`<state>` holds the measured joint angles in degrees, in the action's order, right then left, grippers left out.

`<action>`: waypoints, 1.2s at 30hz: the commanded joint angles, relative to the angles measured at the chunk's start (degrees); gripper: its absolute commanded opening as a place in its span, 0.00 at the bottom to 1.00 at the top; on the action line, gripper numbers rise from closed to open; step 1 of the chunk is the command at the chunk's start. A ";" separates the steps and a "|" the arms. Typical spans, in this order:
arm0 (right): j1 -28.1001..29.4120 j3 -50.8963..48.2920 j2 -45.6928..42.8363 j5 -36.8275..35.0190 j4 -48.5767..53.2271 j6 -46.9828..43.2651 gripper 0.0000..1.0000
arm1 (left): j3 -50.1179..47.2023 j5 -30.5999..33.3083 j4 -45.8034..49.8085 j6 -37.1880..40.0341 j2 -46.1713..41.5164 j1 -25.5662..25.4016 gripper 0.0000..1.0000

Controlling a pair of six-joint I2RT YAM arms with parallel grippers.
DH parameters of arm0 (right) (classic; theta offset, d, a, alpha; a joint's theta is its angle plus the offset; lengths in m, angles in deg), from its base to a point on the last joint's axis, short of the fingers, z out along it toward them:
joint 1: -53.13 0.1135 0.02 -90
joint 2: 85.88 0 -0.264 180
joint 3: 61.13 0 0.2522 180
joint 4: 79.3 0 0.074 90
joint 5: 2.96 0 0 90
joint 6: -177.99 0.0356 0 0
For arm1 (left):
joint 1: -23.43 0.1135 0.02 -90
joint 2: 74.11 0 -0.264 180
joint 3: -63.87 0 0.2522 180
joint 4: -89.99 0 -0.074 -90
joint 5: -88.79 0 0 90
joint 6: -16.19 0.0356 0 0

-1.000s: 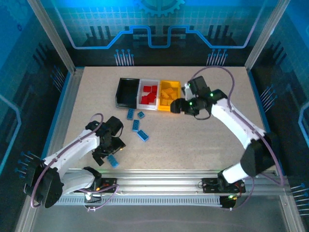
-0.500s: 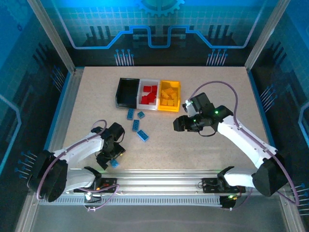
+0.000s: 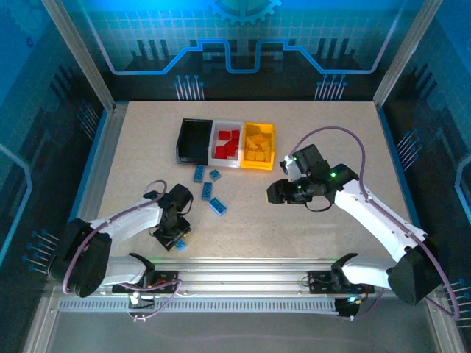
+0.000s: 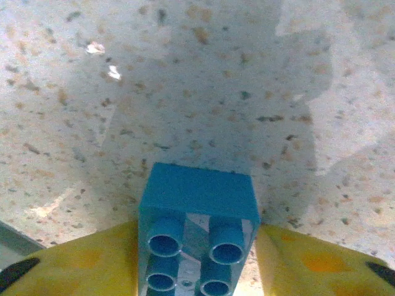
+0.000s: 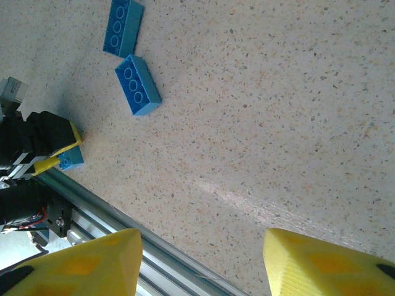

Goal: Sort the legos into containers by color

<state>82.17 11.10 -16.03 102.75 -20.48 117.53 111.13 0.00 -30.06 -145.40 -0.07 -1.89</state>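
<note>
Presently, the left gripper (image 3: 174,237) sits low near the table (image 3: 331,132) front edge, its yellow fingers apparently pinching a blue brick (image 4: 197,191) on both flanks. The right gripper (image 5: 200,240) hovers mid-table, jaws spread. Four loose blue bricks (image 3: 207,190) lie before the containers (image 3: 195,140); red bricks (image 3: 227,151) occupy the white bin (image 3: 227,123).

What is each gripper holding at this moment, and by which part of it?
The left gripper grips a blue brick by its two opposite sides, one yellow finger on each. The right gripper holds nothing.
</note>
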 commanded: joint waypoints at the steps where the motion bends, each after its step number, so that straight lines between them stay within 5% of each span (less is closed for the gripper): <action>1: 0.05 -0.59 -1.22 1.05 0.93 -0.36 0.55 | -1.36 -0.79 -1.98 1.31 1.58 0.15 0.43; 10: -2.89 -4.01 -2.09 1.72 -0.61 2.91 0.56 | 0.70 -1.28 -9.10 1.95 -1.39 -4.50 0.38; 19: -10.12 -15.28 -1.88 12.66 -7.73 10.71 0.56 | 2.93 -3.09 -19.13 -0.55 -7.12 -6.16 0.39; 27: -10.70 -16.20 -3.13 12.43 -7.08 10.08 0.57 | 15.42 -6.99 -18.73 3.02 -2.43 1.26 0.40; 36: -12.44 -17.17 -5.22 12.43 -5.56 9.32 0.58 | 42.08 -9.34 -8.54 15.19 15.86 11.58 0.40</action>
<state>70.82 -5.38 -19.99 114.33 -27.38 127.00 147.47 -7.56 -44.04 -136.00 11.88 7.61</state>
